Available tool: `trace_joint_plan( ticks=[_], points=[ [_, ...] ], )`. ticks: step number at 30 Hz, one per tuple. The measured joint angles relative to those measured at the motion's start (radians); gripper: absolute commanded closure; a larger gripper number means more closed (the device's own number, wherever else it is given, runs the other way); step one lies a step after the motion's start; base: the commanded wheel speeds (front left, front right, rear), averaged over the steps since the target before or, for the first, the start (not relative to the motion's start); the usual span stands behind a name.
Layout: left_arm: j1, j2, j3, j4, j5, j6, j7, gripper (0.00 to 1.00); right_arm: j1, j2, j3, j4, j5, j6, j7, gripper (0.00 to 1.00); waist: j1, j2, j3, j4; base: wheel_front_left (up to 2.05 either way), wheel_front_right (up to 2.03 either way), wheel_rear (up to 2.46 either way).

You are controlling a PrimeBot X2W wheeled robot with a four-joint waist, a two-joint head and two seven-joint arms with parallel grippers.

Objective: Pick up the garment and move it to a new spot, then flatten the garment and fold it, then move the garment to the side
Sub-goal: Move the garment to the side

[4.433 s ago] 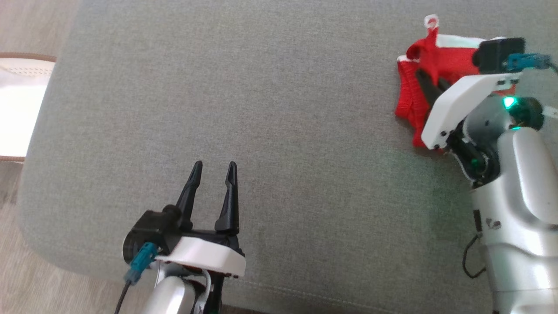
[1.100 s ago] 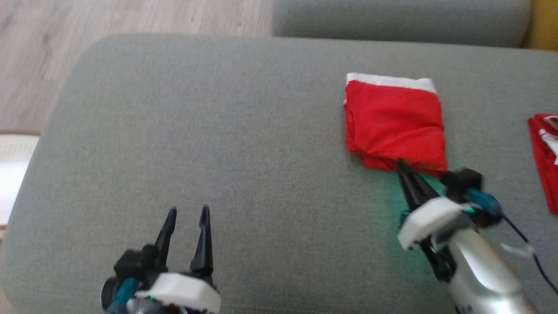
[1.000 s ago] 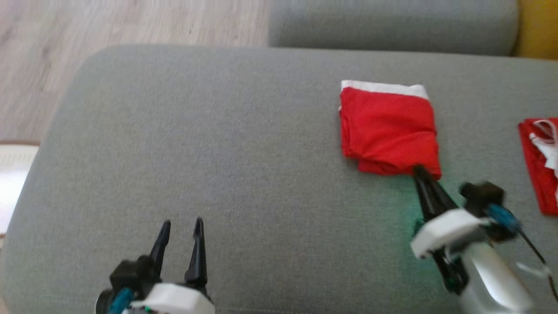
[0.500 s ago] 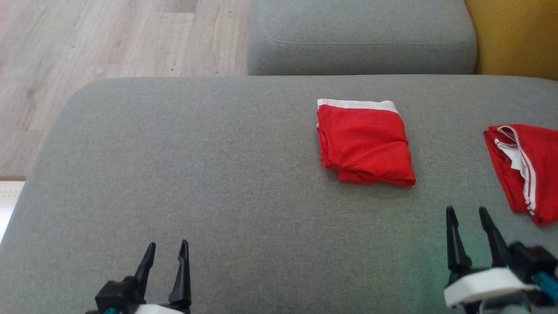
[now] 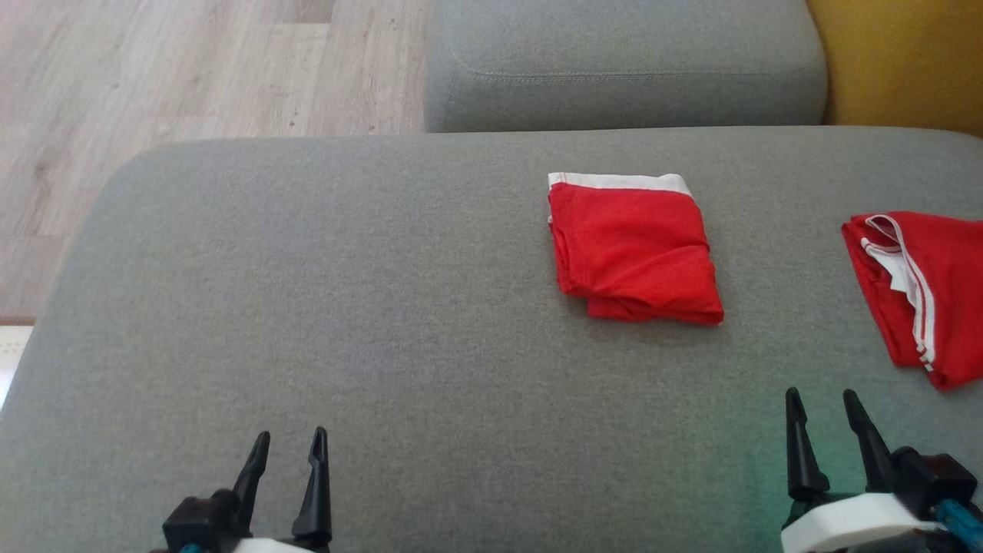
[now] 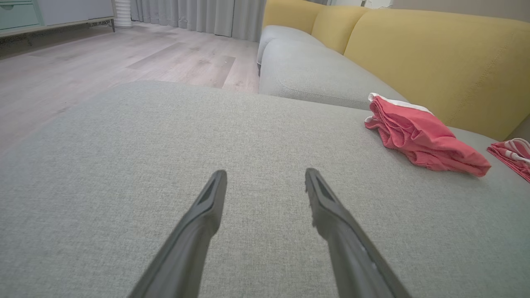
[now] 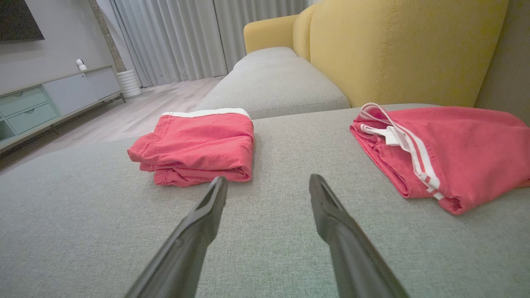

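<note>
A folded red garment (image 5: 633, 250) with a white band along its far edge lies flat on the grey sofa cushion (image 5: 345, 307), right of centre. The left wrist view has the garment (image 6: 422, 136) at the right, and the right wrist view has the garment (image 7: 198, 142) just beyond the fingertips at the left. My left gripper (image 5: 288, 449) rests open at the lower left, well clear of it. My right gripper (image 5: 822, 411) stands open at the lower right, nearer than the garment, holding nothing.
A second red garment with white stripes (image 5: 918, 292) lies at the right edge of the cushion, also in the right wrist view (image 7: 434, 151). Another grey cushion (image 5: 622, 65) and a yellow backrest (image 5: 898, 61) sit behind. Wooden floor (image 5: 153, 77) lies beyond the left edge.
The right gripper has let go of the folded garment, opened and drawn back to the lower right. The head camera has tilted up, bringing the floor and rear cushion into view.
</note>
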Motion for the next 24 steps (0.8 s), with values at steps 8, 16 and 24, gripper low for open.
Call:
trace_joint_plan(
  ticks=[8, 16, 24],
  points=[
    [-0.003, 0.0, -0.026, 0.0, -0.002, 0.001, 0.0, 0.0, -0.129, 0.001, 0.007, 0.016, 0.134, 0.0, 0.146, 0.0, 0.0, 0.0, 0.033, 0.011, 0.0, 0.0, 0.0],
    [-0.153, -0.002, -0.132, -0.001, -0.031, 0.009, 0.0, 0.0, -0.552, -0.065, -0.09, 0.141, 0.209, 0.0, 0.54, 0.0, 0.0001, 0.0, 0.181, 0.049, 0.0, 0.0, 0.0],
    [-0.176, -0.001, -0.223, 0.006, -0.066, 0.033, 0.0, 0.0, -0.667, -0.091, -0.123, 0.383, 0.171, 0.0, 0.682, 0.0, 0.0003, 0.0, 0.253, 0.146, 0.0, 0.0, 0.0]
  ],
)
